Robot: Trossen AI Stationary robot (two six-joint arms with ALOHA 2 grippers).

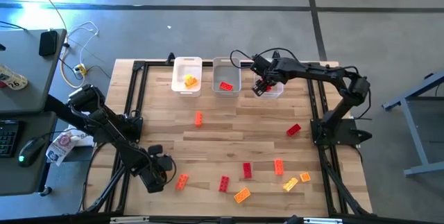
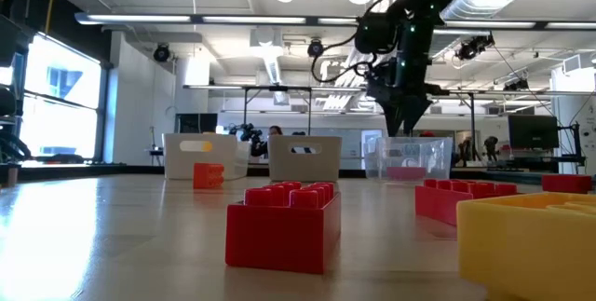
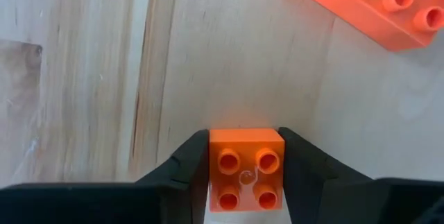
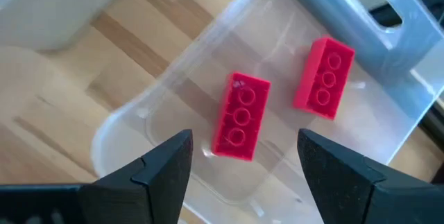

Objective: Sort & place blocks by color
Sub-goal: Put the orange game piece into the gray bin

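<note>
The left tool (image 3: 244,182) is clamped on a small orange block (image 3: 246,175), low over the near left part of the worktop (image 1: 229,123). The right tool (image 4: 243,158) hangs over the clear bin (image 4: 173,78) at the far side with its fingers apart and nothing in them. Two red blocks (image 4: 241,116) lie flat in that bin.

To do this step well, the left tool should keep a firm squeeze, lift the block straight up, and carry it high over the other blocks. I think it belongs in the grey bin (image 1: 225,78), where an orange-red block (image 1: 226,85) lies. The white bin (image 1: 186,75) holds a yellow one (image 1: 189,81).

The held block is square with four round studs on top. More red, orange and yellow blocks (image 1: 246,170) lie loose along the near side of the worktop
</note>
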